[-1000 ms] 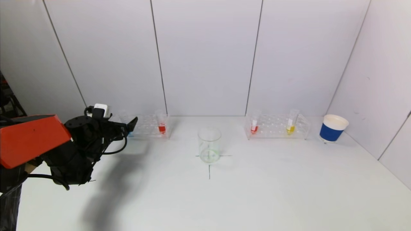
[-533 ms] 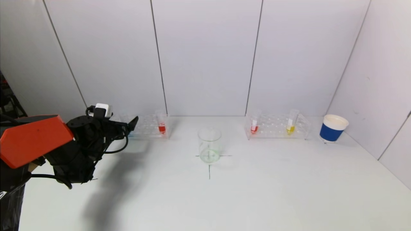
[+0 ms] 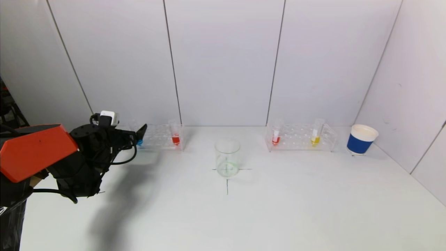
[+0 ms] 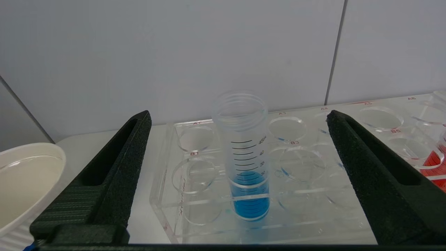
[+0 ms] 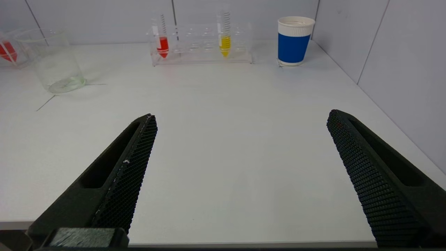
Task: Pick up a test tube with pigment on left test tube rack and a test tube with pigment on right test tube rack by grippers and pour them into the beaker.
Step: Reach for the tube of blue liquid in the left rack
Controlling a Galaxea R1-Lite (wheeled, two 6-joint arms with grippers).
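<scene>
right gripper (image 5: pixel 240 122): nearest thing in the right wrist view, fingers spread wide, nothing between them, just hanging over bare table (image 5: pixel 223 139) at the near edge. Not visible in the head view.
left gripper (image 4: pixel 238 122): lower left of the head view, orange-cased arm reaching toward the back. Fingers spread wide, lined up either side of the blue tube but not touching it.
blue tube (image 4: pixel 247 164): sits upright in the near row at the left end of the left rack, blue liquid in the bottom, open top. Between the left gripper's fingers in the left wrist view.
beaker (image 3: pixel 227 158): centre of the head view, sitting on a cross mark, looks pretty much empty.
left rack (image 3: pixel 158 136): clear plastic, mid-left of the head view against the wall. Also has a red tube (image 3: pixel 175 134) at its right end.
right rack (image 3: pixel 299 136): mid-right by the wall, with a red tube on the left (image 3: pixel 276 136) and a yellow tube (image 3: pixel 315 135) toward the right.
paper cup (image 3: pixel 361 139): blue and white, far right, just beside the right rack.
white cup (image 4: pixel 24 184): only in the left wrist view, lower left corner there.
</scene>
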